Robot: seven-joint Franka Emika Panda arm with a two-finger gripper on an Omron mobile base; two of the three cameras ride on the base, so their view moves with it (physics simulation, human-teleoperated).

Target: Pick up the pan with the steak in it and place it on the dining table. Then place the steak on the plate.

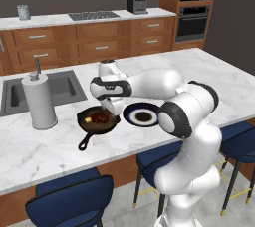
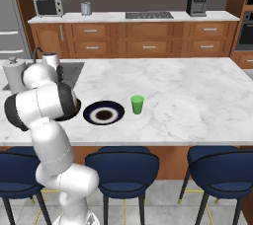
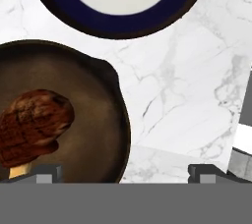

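1. On the dining table [image 1: 209, 79], toward its near long edge, the pan [image 1: 97, 121] sits flat with its looped handle pointing at that edge; the steak is still in it.
2. Steak [image 3: 34, 127] — resting inside the pan, off-centre, with a pale bit at one end; not yet lifted.
3. Plate [image 2: 104, 114] — just beside the pan on the side away from the sink, apart from it, marble showing between the two rims.
4. Tool [image 3: 123, 171] — fingers spread wide, holding nothing; it hangs above the pan's plate-side rim, one fingertip over the steak's end, the other over bare marble.
5. Risk: from this offset a straight descent would likely straddle the pan wall instead of the meat — striking the rim and nudging the pan toward the plate.
6. Risk: the steak is small and rounded; a grip on its end alone may let it slip out during the carry.
7. Green cup [image 2: 137, 104] — beyond the plate, well apart from the tool.
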